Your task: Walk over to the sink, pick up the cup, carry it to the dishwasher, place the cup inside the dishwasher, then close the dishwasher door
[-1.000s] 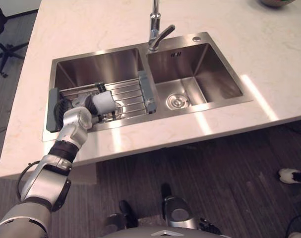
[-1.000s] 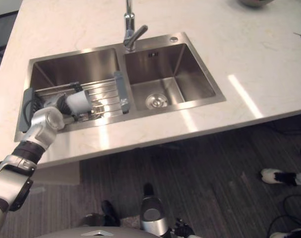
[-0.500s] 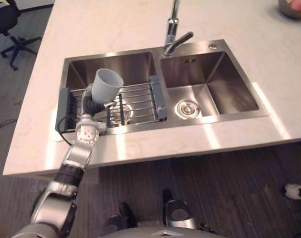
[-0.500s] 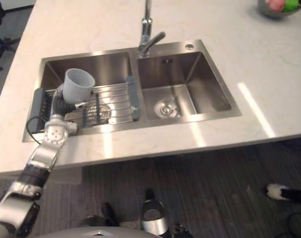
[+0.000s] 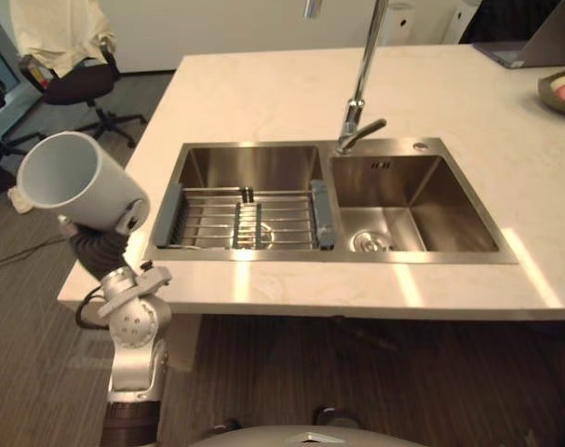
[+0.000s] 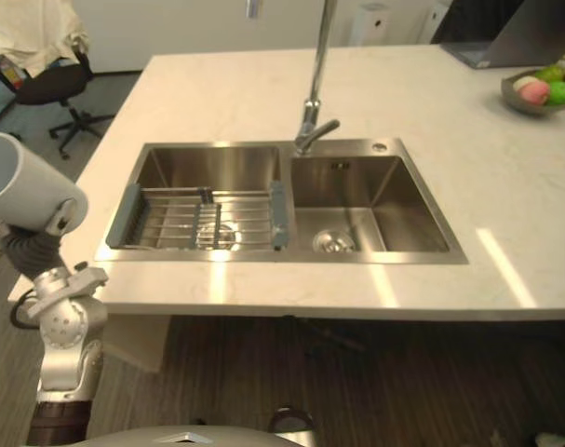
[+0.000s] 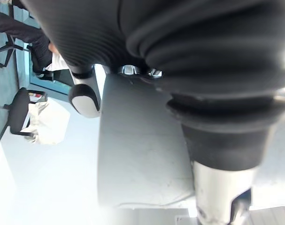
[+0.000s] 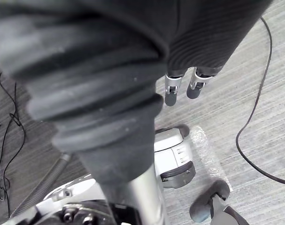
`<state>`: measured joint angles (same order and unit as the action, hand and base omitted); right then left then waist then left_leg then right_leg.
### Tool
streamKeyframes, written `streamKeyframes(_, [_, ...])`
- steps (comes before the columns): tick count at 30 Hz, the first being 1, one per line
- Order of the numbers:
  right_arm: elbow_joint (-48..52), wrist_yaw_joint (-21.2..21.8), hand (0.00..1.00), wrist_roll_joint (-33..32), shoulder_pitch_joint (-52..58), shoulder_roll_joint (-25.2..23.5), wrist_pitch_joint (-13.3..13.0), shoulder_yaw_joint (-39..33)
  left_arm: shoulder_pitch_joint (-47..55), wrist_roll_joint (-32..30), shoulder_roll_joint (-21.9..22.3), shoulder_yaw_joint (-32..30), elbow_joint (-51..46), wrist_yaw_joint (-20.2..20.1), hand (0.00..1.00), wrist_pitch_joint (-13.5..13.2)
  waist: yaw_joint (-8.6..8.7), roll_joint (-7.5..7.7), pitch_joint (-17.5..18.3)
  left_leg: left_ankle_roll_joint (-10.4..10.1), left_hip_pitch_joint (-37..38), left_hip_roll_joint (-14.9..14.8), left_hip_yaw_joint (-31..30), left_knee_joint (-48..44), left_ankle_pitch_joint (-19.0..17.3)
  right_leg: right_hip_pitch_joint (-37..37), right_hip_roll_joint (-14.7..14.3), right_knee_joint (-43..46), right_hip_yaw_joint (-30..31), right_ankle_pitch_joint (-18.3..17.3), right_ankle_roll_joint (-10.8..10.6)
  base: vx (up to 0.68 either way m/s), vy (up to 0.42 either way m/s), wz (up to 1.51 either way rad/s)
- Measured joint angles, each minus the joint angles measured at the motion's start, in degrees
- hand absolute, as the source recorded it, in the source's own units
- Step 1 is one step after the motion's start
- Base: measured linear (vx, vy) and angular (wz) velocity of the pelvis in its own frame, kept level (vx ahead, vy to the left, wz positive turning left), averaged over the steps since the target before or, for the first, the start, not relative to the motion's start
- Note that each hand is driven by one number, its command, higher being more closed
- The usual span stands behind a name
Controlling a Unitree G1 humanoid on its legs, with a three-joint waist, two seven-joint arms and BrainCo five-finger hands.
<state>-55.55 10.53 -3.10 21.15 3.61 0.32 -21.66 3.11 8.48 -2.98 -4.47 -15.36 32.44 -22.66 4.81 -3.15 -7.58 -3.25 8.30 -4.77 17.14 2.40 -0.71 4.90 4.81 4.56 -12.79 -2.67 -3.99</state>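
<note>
My left hand is shut on the white cup and holds it high, tipped with its mouth to the left, out past the counter's left end and well clear of the sink. In the left wrist view the cup's pale wall lies against the palm with a dark-tipped finger curled round it. The steel double sink has a wire rack across its left basin and a tall faucet. My right hand hangs over the floor, fingers relaxed, holding nothing.
The pale stone counter stretches to the right, its front edge near me. A bowl of fruit sits at its far right. An office chair with cloth over it stands on the floor at the back left.
The left hand has lifted the cup off the rack in the sink, up and out to the left beyond the counter. The camera has tilted up, showing more of the room.
</note>
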Motion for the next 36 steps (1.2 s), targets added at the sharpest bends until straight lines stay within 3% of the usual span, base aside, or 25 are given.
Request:
streamKeyframes(6, [-0.08,-3.73,0.0,0.09,0.33,-1.51,1.14,-2.04,2.63,1.55,1.01,-0.51,-3.82,-0.46,1.0,-1.71,-1.57,1.51,1.56,0.45,0.54,0.18,-1.08,1.02,0.86,1.01,-0.15,-0.5,-0.73,0.07,-0.07,0.04,-0.009,0.09])
streamKeyframes(9, [-0.03,-11.73,0.0,1.48,-0.36,-2.6,1.84,-3.64,3.06,3.26,1.3,-0.59,-4.23,-1.73,1.0,-1.69,-1.83,2.16,2.5,0.42,0.67,0.3,-1.37,1.89,1.14,1.14,-0.24,-0.97,-0.73,0.06,-0.09,0.02,-0.002,0.07])
streamKeyframes(12, [0.67,-18.98,0.0,5.47,-1.77,-2.71,4.13,-4.16,3.16,4.88,1.3,-0.4,-4.26,-2.09,1.0,-1.44,-2.21,2.19,2.71,0.42,0.68,0.37,-1.38,1.99,1.12,1.2,-0.24,-1.17,-0.66,0.06,-0.09,0.0,0.0,0.0])
streamKeyframes(15, [3.48,-23.48,0.0,7.51,-2.07,-2.84,6.21,-2.84,3.58,5.02,1.3,-0.13,-5.0,-2.09,1.0,-0.75,-2.49,2.09,2.71,0.43,0.66,0.37,-1.42,2.33,1.13,1.24,-0.28,-1.36,-0.67,0.08,-0.11,0.0,0.0,0.0])
streamKeyframes(19, [12.34,-28.46,0.0,9.74,-1.86,-3.52,5.86,1.32,5.26,5.39,1.32,0.12,-9.16,-3.27,1.0,-0.39,-2.09,1.89,2.83,0.44,0.54,0.35,-1.4,2.37,1.13,1.16,-0.29,-1.55,-0.66,0.1,-0.14,0.0,0.0,0.0])
streamKeyframes(22, [17.71,-30.59,0.0,10.36,-1.69,-4.01,2.84,3.86,6.2,5.99,1.34,0.09,-9.44,-4.37,1.0,-0.4,-2.15,1.64,2.99,0.45,0.35,0.34,-1.37,2.38,1.12,1.14,-0.33,-1.91,-0.66,0.22,-0.22,0.0,0.0,0.0])
streamKeyframes(28, [23.75,-30.4,0.0,12.0,-1.36,-6.18,-6.96,6.27,7.96,6.26,1.51,0.04,-10.04,-5.44,1.0,-0.63,-2.36,1.61,3.06,0.41,-0.29,0.19,-0.92,2.37,1.05,0.97,-0.65,-3.31,-0.4,0.98,-0.13,0.0,-0.002,-0.02])
streamKeyframes(32, [23.8,-25.29,0.0,11.11,-0.83,-6.35,-10.94,7.82,7.97,7.17,2.58,-0.08,-10.04,-6.6,1.0,-1.02,-2.62,1.77,3.15,0.37,-0.35,0.14,-0.68,2.37,0.97,0.98,-0.71,-3.54,-0.33,1.04,-0.13,0.0,-0.002,-0.01])
streamKeyframes(36, [23.33,-20.74,0.0,6.86,-0.82,-6.41,-11.97,8.05,7.96,7.17,2.84,-0.18,-10.03,-7.05,1.0,-1.02,-2.75,1.85,3.21,0.36,-0.33,0.12,-0.7,2.37,0.95,1.06,-0.71,-3.6,-0.38,1.08,-0.12,0.0,0.0,0.0])
